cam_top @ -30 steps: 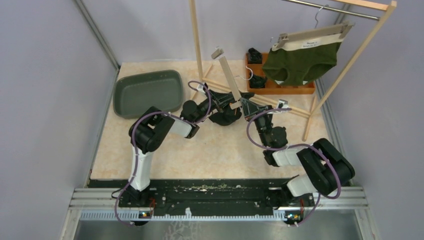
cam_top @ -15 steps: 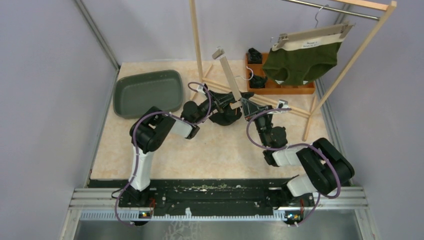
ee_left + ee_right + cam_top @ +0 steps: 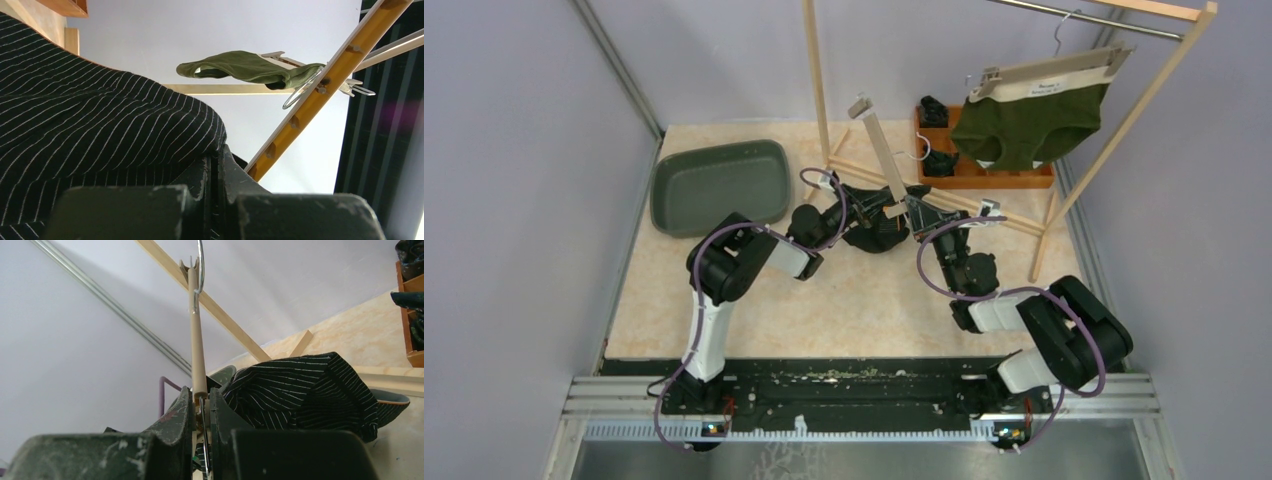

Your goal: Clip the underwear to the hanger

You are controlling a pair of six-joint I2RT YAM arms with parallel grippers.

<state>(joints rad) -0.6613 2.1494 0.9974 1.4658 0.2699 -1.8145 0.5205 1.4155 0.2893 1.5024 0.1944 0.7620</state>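
The black pinstriped underwear (image 3: 876, 228) hangs from my left gripper, above the table. My left gripper (image 3: 861, 206) is shut on an edge of it. In the left wrist view the cloth (image 3: 100, 115) drapes over the closed left gripper (image 3: 220, 162). The wooden clip hanger (image 3: 882, 150) stands tilted up and away from the table, with one clip (image 3: 859, 105) at its high end. My right gripper (image 3: 911, 208) is shut on its low end. The right wrist view shows the hanger bar (image 3: 196, 335) rising from the right gripper (image 3: 201, 400), with the underwear (image 3: 310, 385) just to its right.
A grey-green tub (image 3: 719, 185) sits at the back left. A wooden tray (image 3: 1004, 178) with dark folded garments stands at the back right. A wooden rack (image 3: 817, 80) spans the back, and a second hanger with green underwear (image 3: 1029, 122) hangs from it.
My left arm has barely moved with the underwear in its grip. The right arm and hanger have stayed still.
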